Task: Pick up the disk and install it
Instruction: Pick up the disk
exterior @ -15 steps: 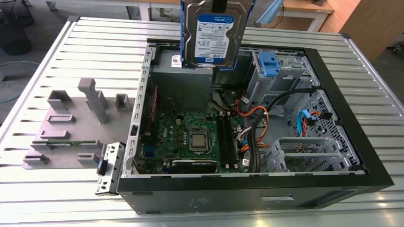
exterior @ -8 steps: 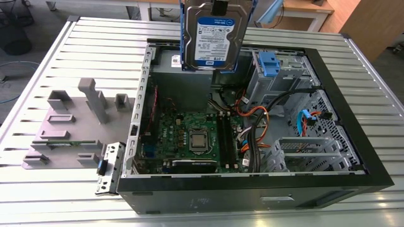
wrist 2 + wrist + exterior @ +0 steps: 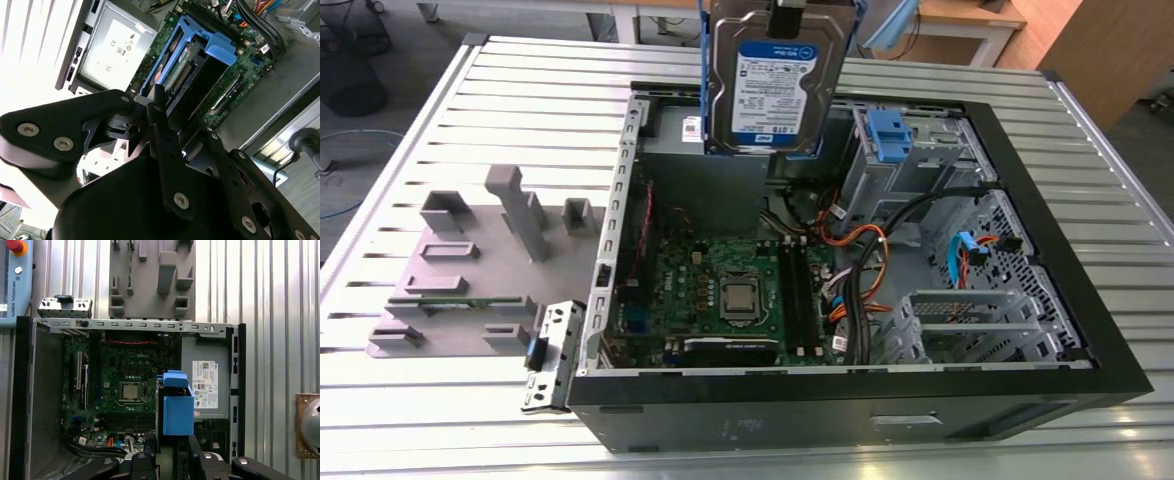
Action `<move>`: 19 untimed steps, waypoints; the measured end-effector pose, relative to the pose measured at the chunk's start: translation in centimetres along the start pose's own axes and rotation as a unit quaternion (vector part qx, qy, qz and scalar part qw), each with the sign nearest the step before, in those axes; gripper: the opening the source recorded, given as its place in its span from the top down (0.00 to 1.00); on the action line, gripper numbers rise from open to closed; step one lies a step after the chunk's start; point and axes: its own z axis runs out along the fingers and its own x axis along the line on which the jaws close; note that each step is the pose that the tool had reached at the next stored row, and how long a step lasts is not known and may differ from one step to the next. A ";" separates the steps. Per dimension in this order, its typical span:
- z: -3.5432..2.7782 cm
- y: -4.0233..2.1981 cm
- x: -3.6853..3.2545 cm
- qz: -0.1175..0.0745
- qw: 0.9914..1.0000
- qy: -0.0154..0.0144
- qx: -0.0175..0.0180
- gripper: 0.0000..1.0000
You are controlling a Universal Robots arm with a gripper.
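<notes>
The gripper (image 3: 150, 107) has its jaws pinched on the top edge of the disk (image 3: 765, 80). The disk hangs upright above the back of the open computer case (image 3: 854, 385), clear of everything inside, with its label facing the exterior camera and blue plastic rails along its sides. Directly beneath it inside the case sits the grey power box (image 3: 205, 385), and beside that is the green board (image 3: 734, 290) with its bare processor chip in its socket. Black and orange cables (image 3: 854, 250) loop between the board and the metal drive cage (image 3: 907, 150), which carries a blue latch in a back corner of the case. Outside the case on the exterior view's left lies a grey holder plate (image 3: 454, 270), and under all of it is the slatted metal table (image 3: 520, 100). The grip looks narrow, at one end only and partly on plastic, so I judge the disk could swing or slip. A fall from here would land it on the power box or the board. A tilted disk could also snag the cable loops or catch the cage edge and jam askew. As for writing, the disk bears a blue-and-white label with fine print and a barcode. The power box has a white sticker of small marks, and white lettering sits on the board.
</notes>
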 end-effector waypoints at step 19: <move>-0.03 0.00 1.32 0.000 1.000 0.002 0.000 0.65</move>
